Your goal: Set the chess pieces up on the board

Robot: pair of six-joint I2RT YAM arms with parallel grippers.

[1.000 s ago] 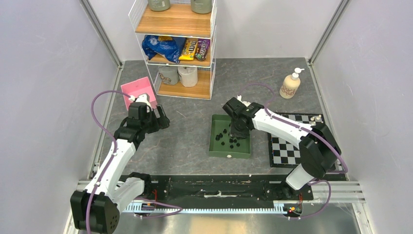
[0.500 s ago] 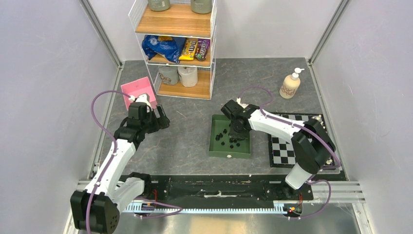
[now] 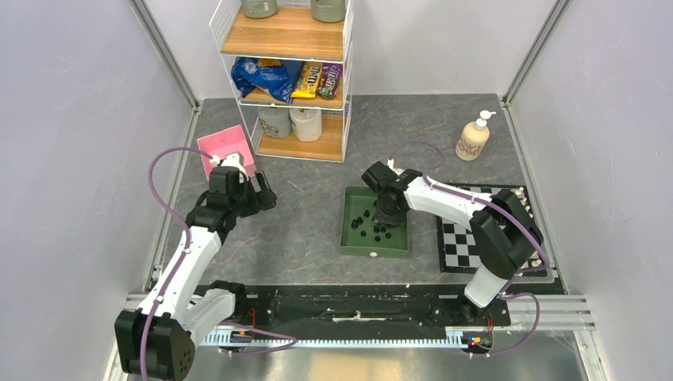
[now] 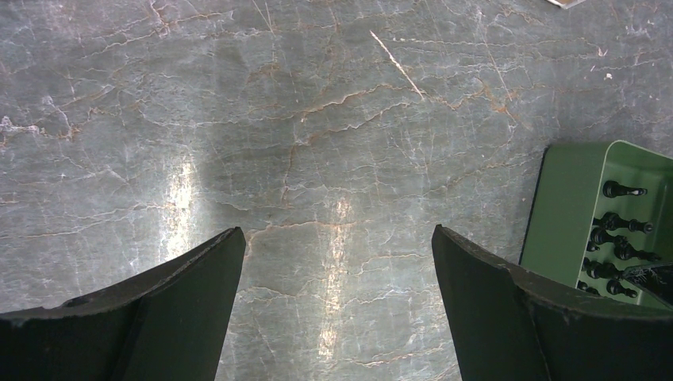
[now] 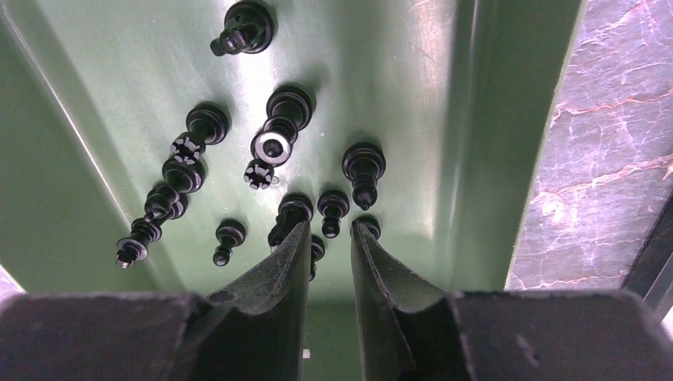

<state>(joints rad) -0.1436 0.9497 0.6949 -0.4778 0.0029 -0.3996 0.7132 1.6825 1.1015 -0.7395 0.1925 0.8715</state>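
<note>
Chess pieces [image 3: 370, 224]: the black ones are loose in the green tray [image 3: 347, 232]. None of them shows on the board [image 3: 460, 246] yet.

Left of the tray: the left gripper [image 3: 264, 197] hangs over bare table [image 3: 309, 238], well apart from the tray. Its jaws are spread wide with nothing between them. The left wrist view shows only stone under them, with the tray's corner at the edge.

In the tray: the black pieces are mostly standing upright and bunched toward the middle. The right gripper [image 5: 329, 230] is down among them with its tips low. The jaws are drawn in to a narrow slit. The head of one small black piece [image 5: 332, 213] lies at the mouth of that slit. The fingers [image 5: 295, 250] are not seen pressing on it, so no grip is noted.

Right of the tray: the board sits just beside it, partly hidden by the right arm. The squares that show are bare, apart from a few small white pieces [image 3: 516, 193] along the edge farthest from the tray.

Judgement: early stage. A few white pieces are on the board and the black set is wholly left to place. The step in hand looks like a pick from the tray.
</note>
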